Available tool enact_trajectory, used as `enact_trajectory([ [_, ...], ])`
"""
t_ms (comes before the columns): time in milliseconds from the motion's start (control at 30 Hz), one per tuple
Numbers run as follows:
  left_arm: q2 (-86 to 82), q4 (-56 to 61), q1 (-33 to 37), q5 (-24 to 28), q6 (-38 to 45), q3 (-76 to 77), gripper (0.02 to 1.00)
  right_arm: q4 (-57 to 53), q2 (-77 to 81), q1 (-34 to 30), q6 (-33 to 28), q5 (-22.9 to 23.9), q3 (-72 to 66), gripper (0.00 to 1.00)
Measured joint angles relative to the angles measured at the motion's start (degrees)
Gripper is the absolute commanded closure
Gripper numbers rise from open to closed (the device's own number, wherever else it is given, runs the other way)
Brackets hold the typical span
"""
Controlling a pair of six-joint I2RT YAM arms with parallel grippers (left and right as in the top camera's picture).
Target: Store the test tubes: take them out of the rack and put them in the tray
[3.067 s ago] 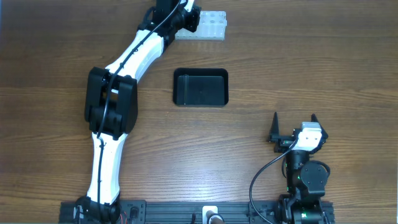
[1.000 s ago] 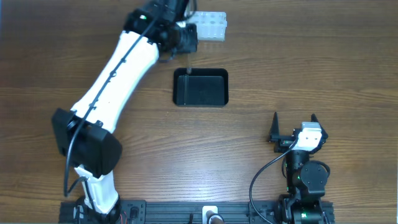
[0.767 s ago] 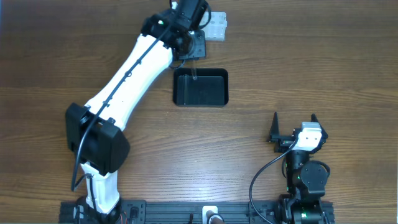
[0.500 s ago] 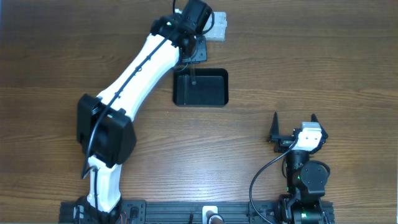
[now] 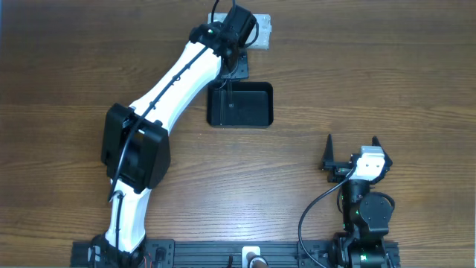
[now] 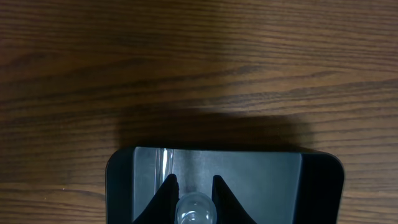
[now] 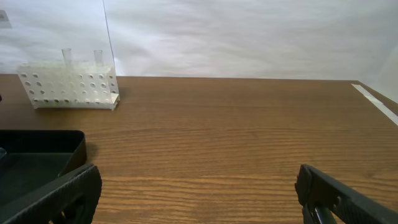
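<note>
The black tray (image 5: 253, 104) lies at the table's centre back, and one clear test tube (image 6: 165, 169) lies flat along its left wall. My left gripper (image 6: 194, 188) hangs over the tray's left part (image 6: 261, 177), shut on a test tube (image 6: 194, 209) that points down into the tray (image 5: 230, 93). The white rack (image 5: 260, 31) stands behind the tray, partly hidden by the left arm. In the right wrist view the rack (image 7: 68, 87) holds two upright tubes (image 7: 66, 56). My right gripper (image 5: 350, 155) rests open near the table's front right, holding nothing.
Bare wooden table surrounds the tray and rack. The left arm's white links (image 5: 171, 82) stretch diagonally across the left half of the table. A white strip (image 7: 376, 102) marks the table's far right edge.
The left arm lifted a tube away from the rack and carried it over the tray's left part, lowering it. The right arm has stayed still.
</note>
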Motion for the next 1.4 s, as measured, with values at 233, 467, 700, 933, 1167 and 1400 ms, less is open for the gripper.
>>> enact_trajectory([
  [233, 2.0, 0.0, 0.0, 0.0, 0.0, 0.0, 0.976, 0.0, 0.0, 0.0, 0.0, 0.0, 0.0, 0.007],
  [467, 3.8, 0.0, 0.0, 0.0, 0.0, 0.0, 0.978, 0.0, 0.0, 0.0, 0.0, 0.0, 0.0, 0.007],
  [700, 3.8, 0.0, 0.0, 0.0, 0.0, 0.0, 0.976, 0.0, 0.0, 0.0, 0.0, 0.0, 0.0, 0.007],
  [933, 3.8, 0.0, 0.0, 0.0, 0.0, 0.0, 0.967, 0.0, 0.0, 0.0, 0.0, 0.0, 0.0, 0.007],
  [1167, 5.1, 0.6, 0.0, 0.1, 0.0, 0.0, 0.963, 0.0, 0.0, 0.0, -0.1, 0.0, 0.0, 0.007],
  [1400, 6.5, 1.4, 0.0, 0.9, 0.0, 0.0, 0.956, 0.0, 0.0, 0.0, 0.0, 0.0, 0.0, 0.009],
])
